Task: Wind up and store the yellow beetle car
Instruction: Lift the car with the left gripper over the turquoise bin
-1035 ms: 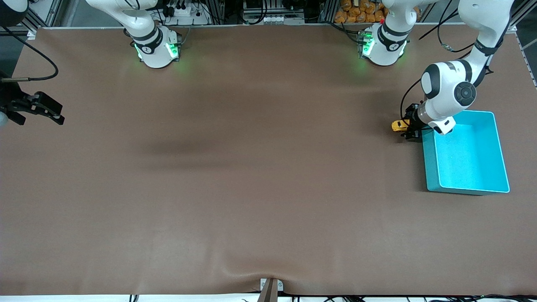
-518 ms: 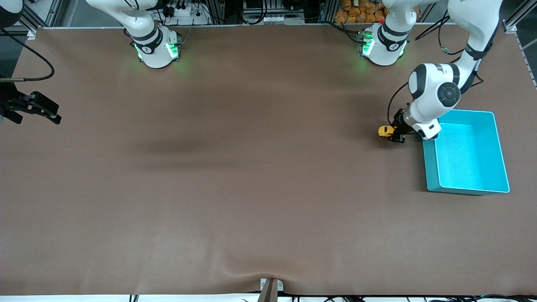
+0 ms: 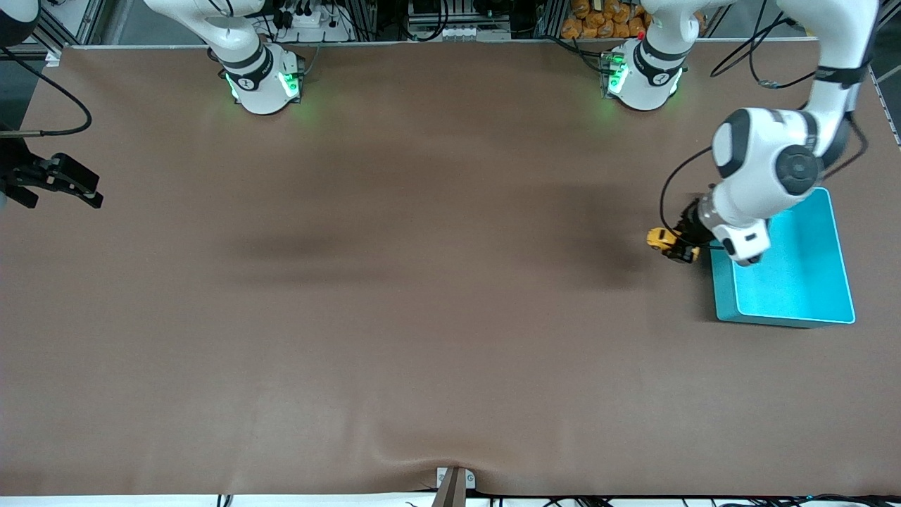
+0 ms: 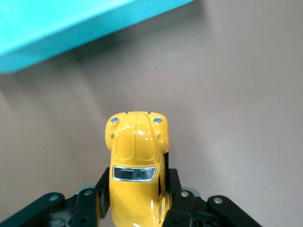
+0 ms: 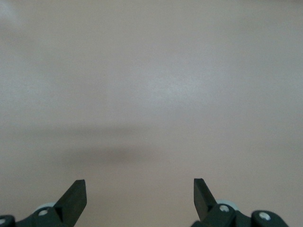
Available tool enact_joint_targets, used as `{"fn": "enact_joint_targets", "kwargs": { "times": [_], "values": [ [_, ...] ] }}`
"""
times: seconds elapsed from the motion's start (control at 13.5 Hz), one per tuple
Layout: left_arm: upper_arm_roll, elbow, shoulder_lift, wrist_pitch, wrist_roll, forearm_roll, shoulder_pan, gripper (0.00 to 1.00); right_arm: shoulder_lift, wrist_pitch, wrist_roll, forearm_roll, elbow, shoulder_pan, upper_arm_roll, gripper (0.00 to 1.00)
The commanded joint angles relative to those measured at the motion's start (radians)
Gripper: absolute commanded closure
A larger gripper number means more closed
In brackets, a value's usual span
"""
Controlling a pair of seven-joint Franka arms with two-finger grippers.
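Brown matting covers the whole tabletop (image 3: 422, 296), with the two arm bases standing along its upper edge in the front view. At the left arm's end of the tabletop sits a cyan bin (image 3: 792, 310), and just beside the bin's wall the left gripper (image 3: 677, 243) hangs over the bare mat, its fingers (image 4: 90, 208) clamped on the yellow beetle car (image 3: 659, 239) — one on each flank of the body. In the left wrist view the car's rounded nose sticks out past the fingertips, with the bin's cyan edge close by. The car is outside the bin, not in it. The right gripper (image 3: 60, 182) waits over the mat at the right arm's end of the tabletop, its fingers (image 5: 71, 201) spread wide with nothing between them.
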Motion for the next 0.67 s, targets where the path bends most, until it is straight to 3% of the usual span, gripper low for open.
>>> {"fn": "enact_joint_targets", "kwargs": {
  "times": [0.0, 0.59],
  "values": [
    [-0.001, 0.131, 0.007, -0.124, 0.137, 0.028, 0.057, 1.0, 0.006, -0.013, -0.004, -0.005, 0.016, 0.009, 0.003, 0.0],
    [0.0, 0.244, 0.086, -0.159, 0.813, 0.074, 0.316, 1.0, 0.015, -0.048, 0.003, -0.003, 0.024, 0.013, -0.003, 0.0]
  ]
}}
